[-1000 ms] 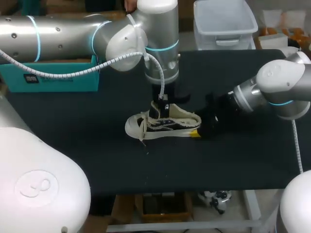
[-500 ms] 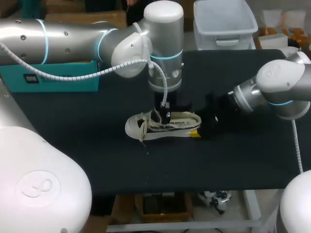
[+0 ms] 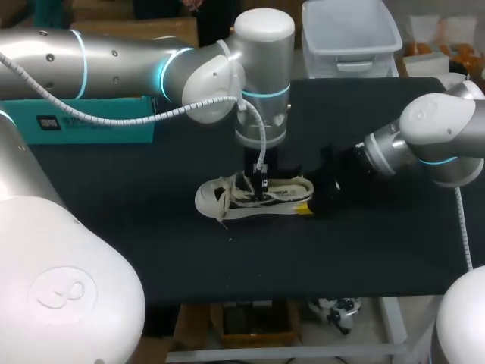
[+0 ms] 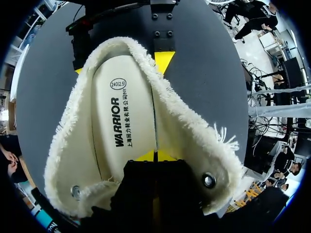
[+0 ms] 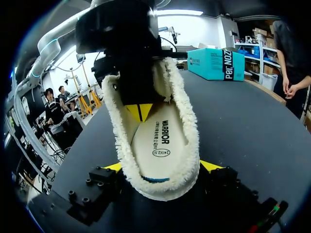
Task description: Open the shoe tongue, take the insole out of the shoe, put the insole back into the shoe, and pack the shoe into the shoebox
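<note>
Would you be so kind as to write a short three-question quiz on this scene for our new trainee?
1. True or false: the insole lies inside the shoe.
2. Which claw grips the shoe's heel: A) left, B) right?
3. Fill in: the left claw, tips together, reaches down into the ____.
Key: 1 true; 2 B, the right claw; 3 shoe.

Cream fuzzy-edged cloth shoe with dark side marks; pale flat insole, black letters; black table; teal cardboard shoebox at ten o'clock.
</note>
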Motion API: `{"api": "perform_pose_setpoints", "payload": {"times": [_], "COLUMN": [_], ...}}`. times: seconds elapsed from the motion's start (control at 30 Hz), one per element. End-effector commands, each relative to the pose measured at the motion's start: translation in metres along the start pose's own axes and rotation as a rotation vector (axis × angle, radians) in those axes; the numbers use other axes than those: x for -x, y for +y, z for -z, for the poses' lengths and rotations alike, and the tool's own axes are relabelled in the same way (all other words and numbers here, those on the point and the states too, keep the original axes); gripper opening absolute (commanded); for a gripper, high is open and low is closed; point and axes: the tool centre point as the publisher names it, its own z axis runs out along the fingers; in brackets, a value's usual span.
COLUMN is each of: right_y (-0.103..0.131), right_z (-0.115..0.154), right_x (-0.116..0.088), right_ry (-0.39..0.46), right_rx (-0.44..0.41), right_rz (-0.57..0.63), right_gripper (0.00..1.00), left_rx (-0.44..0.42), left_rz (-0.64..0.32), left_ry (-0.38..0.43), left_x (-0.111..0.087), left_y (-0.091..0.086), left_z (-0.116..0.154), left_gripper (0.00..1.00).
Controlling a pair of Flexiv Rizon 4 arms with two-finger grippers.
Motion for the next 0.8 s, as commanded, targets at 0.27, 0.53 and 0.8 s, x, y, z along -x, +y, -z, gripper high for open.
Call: {"api": "perform_pose_setpoints", "payload": {"times": [0.27,0.53,0.8], "right_y": [-0.008,-0.008,-0.008], "right_z": [-0.004,-0.004,-0.004], "right_x": [0.001,0.001,0.001], "right_ry": [0.000,0.000,0.000], "right_rx": [0.003,0.003,0.003], "right_rz": [-0.001,-0.001,-0.001], "right_gripper": [0.00,0.00,0.00], "left_rx": [0.006,0.007,0.008], "left_rz": [-0.009,0.003,0.013], "left_ry": [0.003,-0.043,-0.056], "left_x": [-0.009,-0.013,-0.011], "left_y": [0.004,0.003,0.002], "left_z": [-0.021,-0.021,-0.018], "left_gripper": [0.00,0.00,0.15]}}
